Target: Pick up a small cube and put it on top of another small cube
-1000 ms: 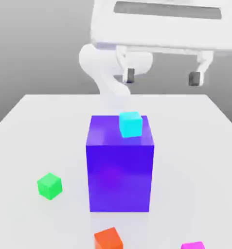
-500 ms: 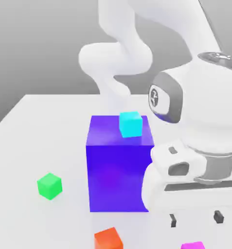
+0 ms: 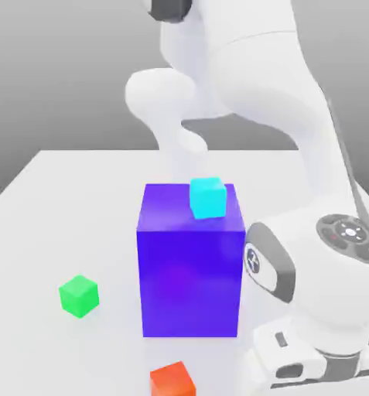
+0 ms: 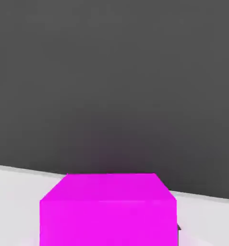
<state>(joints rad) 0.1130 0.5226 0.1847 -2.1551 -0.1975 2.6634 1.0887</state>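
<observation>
The magenta cube (image 4: 108, 210) sits right under the hand camera, its top face and front face both in sight, resting on the white table (image 4: 15, 178). The gripper is closed, and it looks to be closed on this cube, though the fingertips themselves are hard to make out; only a thin dark sliver shows at one lower edge of the cube.

In the exterior view, the robot arm (image 3: 311, 255) bends down low toward the near corner of the table on the exterior view's right, its wrist and hand reaching the bottom edge of the picture. Just beside it, toward the exterior view's left, stands a big blue block (image 3: 191, 267), much larger than the other pieces. A small cyan cube (image 3: 207, 197) rests on top of that block, to the right of its middle. A small orange cube (image 3: 172, 380) lies on the table (image 3: 56, 224) in front of the block, and a small green cube (image 3: 79, 295) lies well apart from it on the exterior view's left.
</observation>
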